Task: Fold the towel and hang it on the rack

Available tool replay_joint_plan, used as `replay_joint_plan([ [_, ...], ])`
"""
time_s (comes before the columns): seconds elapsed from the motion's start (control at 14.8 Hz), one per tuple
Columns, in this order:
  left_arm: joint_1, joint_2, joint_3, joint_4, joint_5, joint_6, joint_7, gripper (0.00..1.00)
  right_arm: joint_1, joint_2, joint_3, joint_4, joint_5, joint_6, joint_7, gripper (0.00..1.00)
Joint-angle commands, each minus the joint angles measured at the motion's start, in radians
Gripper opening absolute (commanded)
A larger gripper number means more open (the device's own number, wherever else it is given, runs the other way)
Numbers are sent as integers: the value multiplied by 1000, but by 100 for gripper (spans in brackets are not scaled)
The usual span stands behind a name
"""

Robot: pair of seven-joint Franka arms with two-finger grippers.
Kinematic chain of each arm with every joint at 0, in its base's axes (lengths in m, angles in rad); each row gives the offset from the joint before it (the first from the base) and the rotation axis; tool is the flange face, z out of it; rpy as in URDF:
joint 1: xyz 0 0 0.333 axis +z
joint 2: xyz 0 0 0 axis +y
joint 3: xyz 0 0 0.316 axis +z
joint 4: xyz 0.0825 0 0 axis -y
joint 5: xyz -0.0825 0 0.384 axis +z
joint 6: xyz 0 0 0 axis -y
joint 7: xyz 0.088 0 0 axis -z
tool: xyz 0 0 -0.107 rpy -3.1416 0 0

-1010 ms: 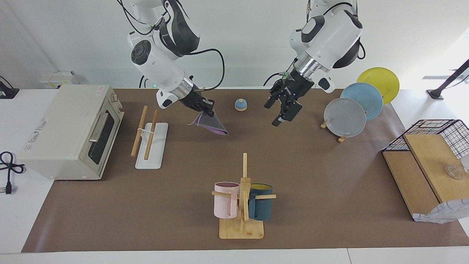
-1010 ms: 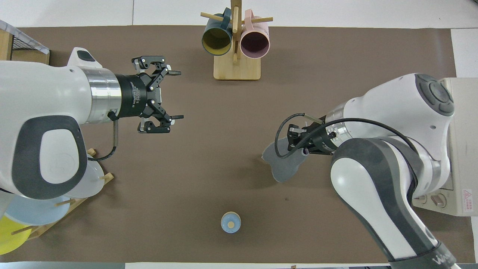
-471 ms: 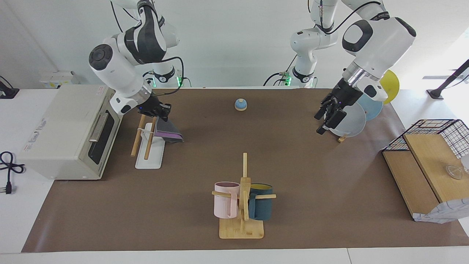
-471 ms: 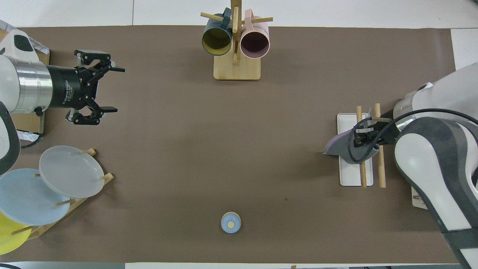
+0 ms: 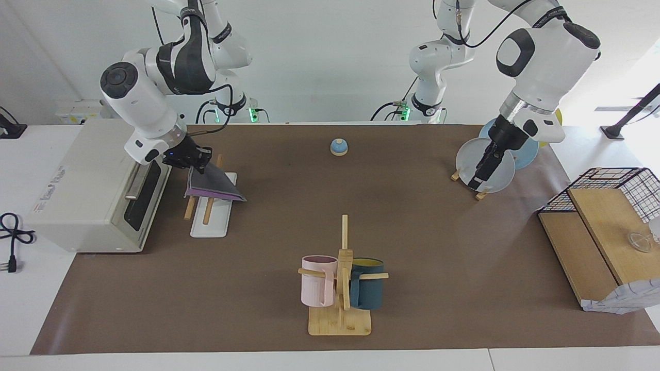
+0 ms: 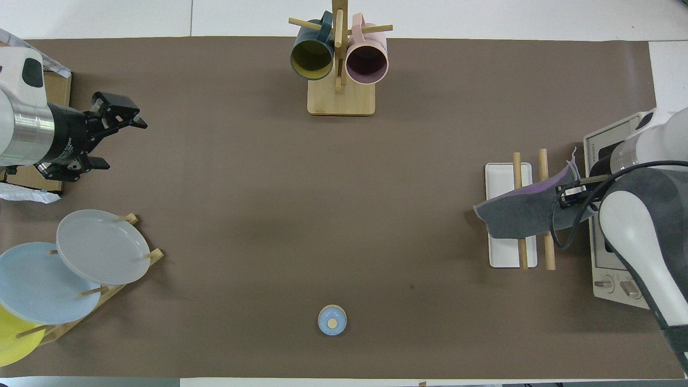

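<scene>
A brown mat is covering the white surface (image 5: 464, 309), with a pale wall rising at the robots' edge.

Items, nearest the robots first: a small blue bell (image 5: 339, 147) is sitting by the robots' edge at mid-length. The rack (image 5: 212, 206) is lying toward the right arm's end, beside the toaster oven (image 5: 98, 185). A plate stand (image 5: 487, 162) is occupying the left arm's end. The mug stand (image 5: 340, 288) is standing near the edge away from the robots.

Step in hand: hanging. The right end effector (image 5: 198, 159) is grasping the towel (image 5: 212, 186) by one edge above the rack's oven side, and the folded cloth, grey face up with a purple edge showing, is draping across both rods. Whether it is bearing fully on them cannot be told.

The next move, in my judgement, calls for lowering until the cloth is settling on the rods, then letting go and lifting clear without dragging it off.

The left end effector (image 5: 482, 170) is waiting beside the plate stand; its fingers are spread apart in the overhead view.

Change noted: half a second earlier the towel was hanging at the rack's inner side; it is now spanning the rods. The left arm has been withdrawing toward its own end.
</scene>
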Motion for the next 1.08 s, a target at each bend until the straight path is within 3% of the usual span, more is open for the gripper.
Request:
replay_joint_plan([
  [0.0,6,-17,1,19,92,-89,196,100,-40,-16,7,-9,-53,6,-75,0],
  [0.4,-12,-20,19,64,146,-218,512,100,-55,-25,7,-26,-57,14,-75,0],
  [0.47,-13,-17,19,98,146,-261,545,100,-57,-25,7,-26,-56,12,-72,5],
  [0.54,-22,-10,22,141,143,-305,557,100,-58,-25,7,-24,-56,12,-73,24],
  [0.67,-100,-8,95,190,135,-372,559,100,-60,-25,7,-24,-56,9,-76,83],
  [0.74,-142,-9,140,209,132,-392,559,100,-60,-23,7,-23,-56,8,-79,100],
  [1.01,-294,-29,284,213,126,-453,592,100,-60,-22,7,-17,-56,5,-78,100],
])
